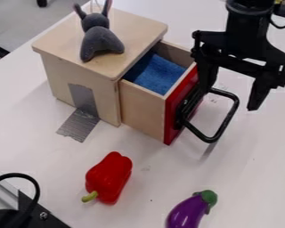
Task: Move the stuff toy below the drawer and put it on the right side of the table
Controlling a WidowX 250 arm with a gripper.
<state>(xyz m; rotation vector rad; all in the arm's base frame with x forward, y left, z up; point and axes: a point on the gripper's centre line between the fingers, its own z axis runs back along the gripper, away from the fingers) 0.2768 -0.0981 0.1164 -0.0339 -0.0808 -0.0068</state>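
Clock pos. taken fr. centre of view.

1. Stuff toy (pixel 101 42), grey, long-eared: rests atop wooden box (pixel 55 41), at 11 o'c, ears toward 12. Sits above drawer level, not below as per task.
2. Drawer (pixel 142 109), red-fronted: stands pulled out at 1 o'c; holds blue cloth (pixel 156 73).
3. Handle (pixel 228 120), black loop: juts out toward 4 o'c fr. drawer front.
4. Gripper (pixel 229 99), blk: hangs at 2 o'c, nr handle. Stands open, jaws wide apart; grips nothing.
5. Red pepper (pixel 109 178): lies on table (pixel 246 164), 7 o'c.
6. Eggplant (pixel 188 213), purple: lies at 5 o'c, nr bottom edge.
7. Tape (pixel 79 124), grey: runs down box side onto table, 8 o'c.

Step in hand (est.): approach, pre-grasp; toy untouched.
Next move (est.): calls for lift clear of handle, travel toward 11 o'c, then descent over toy & squeeze on body. After that, carry to 3 o'c side & set down. Risk: snagging handle; likely soft, so needs firm hold.
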